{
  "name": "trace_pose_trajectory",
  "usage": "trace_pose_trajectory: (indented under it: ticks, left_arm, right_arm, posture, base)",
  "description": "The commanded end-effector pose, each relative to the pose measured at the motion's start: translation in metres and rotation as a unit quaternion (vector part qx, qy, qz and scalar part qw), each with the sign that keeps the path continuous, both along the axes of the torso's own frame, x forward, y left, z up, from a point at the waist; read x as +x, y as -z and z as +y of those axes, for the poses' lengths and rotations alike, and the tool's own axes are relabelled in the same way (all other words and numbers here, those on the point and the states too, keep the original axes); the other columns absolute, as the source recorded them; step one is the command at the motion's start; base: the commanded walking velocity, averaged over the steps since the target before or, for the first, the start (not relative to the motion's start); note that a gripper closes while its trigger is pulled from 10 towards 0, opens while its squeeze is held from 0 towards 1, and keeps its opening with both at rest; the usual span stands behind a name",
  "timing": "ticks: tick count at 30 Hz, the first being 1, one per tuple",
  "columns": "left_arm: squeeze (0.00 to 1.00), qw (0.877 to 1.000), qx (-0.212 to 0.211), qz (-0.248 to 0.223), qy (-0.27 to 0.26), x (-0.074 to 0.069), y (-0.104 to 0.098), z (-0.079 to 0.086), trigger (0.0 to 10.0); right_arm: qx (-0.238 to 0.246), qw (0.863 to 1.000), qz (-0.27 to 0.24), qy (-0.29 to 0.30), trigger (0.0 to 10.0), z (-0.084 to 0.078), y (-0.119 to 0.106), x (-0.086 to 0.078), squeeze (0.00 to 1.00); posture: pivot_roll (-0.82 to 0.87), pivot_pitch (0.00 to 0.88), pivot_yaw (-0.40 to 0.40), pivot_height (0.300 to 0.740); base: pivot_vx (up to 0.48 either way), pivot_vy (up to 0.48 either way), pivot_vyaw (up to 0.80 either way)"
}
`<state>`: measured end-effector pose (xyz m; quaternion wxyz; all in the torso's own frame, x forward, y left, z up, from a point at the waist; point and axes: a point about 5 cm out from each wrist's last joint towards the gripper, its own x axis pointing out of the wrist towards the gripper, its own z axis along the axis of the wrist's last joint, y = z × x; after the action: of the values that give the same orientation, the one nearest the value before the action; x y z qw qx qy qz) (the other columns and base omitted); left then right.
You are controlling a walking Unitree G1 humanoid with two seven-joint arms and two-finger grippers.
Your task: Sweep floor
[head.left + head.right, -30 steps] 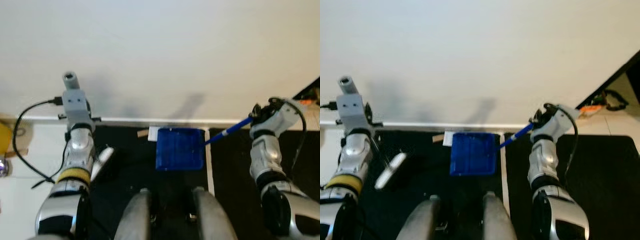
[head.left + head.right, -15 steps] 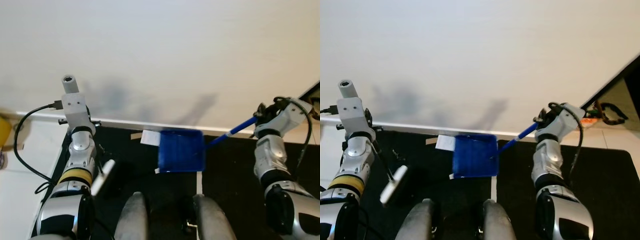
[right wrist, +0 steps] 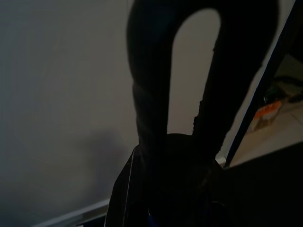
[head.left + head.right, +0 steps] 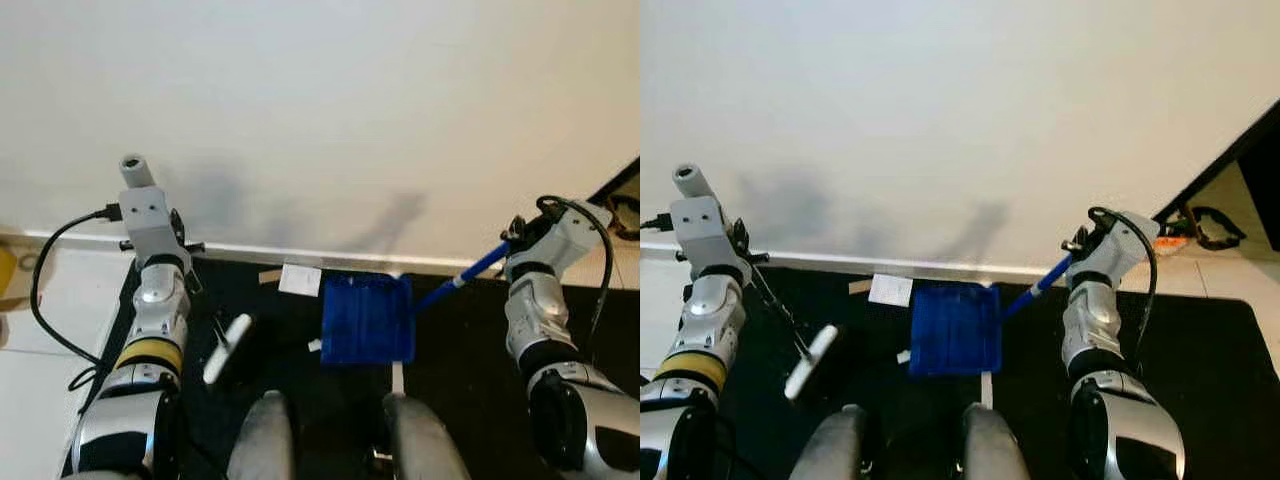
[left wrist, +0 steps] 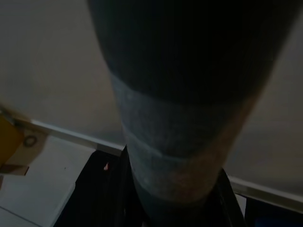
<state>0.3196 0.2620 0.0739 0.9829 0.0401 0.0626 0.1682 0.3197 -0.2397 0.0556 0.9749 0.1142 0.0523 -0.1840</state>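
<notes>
Left eye view: we hold a blue dustpan point(image 4: 366, 319) by its long blue handle point(image 4: 470, 272) in the right gripper point(image 4: 1076, 247), fingers closed around the handle's top end. The pan lies flat on the black mat point(image 4: 1200, 350), down and inward from that gripper, its far edge close to the white baseboard point(image 4: 820, 260).

The left gripper point(image 4: 165, 265) grips a thin rod that runs down and inward to a small broom head point(image 4: 226, 335); the head hangs a little above the mat well short of the pan.

A white paper scrap point(image 4: 300, 280) lies just beside the pan's far left corner, with a smaller tan scrap point(image 4: 269, 276) next to it and a small white bit point(image 4: 314, 346) at the pan's near left edge.

Judgement: for a clean sweep we keep the pan pressed flat and steady, carry the broom head beyond the scraps toward the wall, then draw them sideways into the pan with short strokes. The risk is pushing paper under the pan's edge.
</notes>
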Motion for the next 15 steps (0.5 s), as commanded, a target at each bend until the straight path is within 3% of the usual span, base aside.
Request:
trace_pose_trajectory:
  ticks: [1, 12, 15]
  left_arm:
    - [0.0, 1.0, -0.004, -0.006, 0.004, 0.0004, -0.001, -0.0027, 10.0]
    - [0.0, 1.0, -0.002, -0.013, 0.014, 0.0027, -0.0047, -0.0032, 10.0]
    - [0.0, 1.0, 0.001, -0.021, 0.0, 0.0022, -0.0063, -0.0009, 10.0]
  right_arm:
    - [0.001, 1.0, 0.013, 0.018, 10.0, -0.0093, 0.003, -0.0043, 0.0]
    - [0.009, 1.0, 0.016, 0.02, 10.0, -0.0079, 0.0047, -0.0045, 0.0]
    - [0.012, 1.0, 0.016, 0.012, 10.0, -0.0038, 0.0045, -0.0029, 0.0]
  posture:
    - [0.05, 0.12, -0.017, 0.74]
    - [0.05, 0.109, -0.01, 0.74]
    - [0.05, 0.103, -0.01, 0.74]
  base:
    - [0.48, 0.0, 0.0]
    - [0.48, 0.0, 0.0]
    - [0.123, 0.0, 0.0]
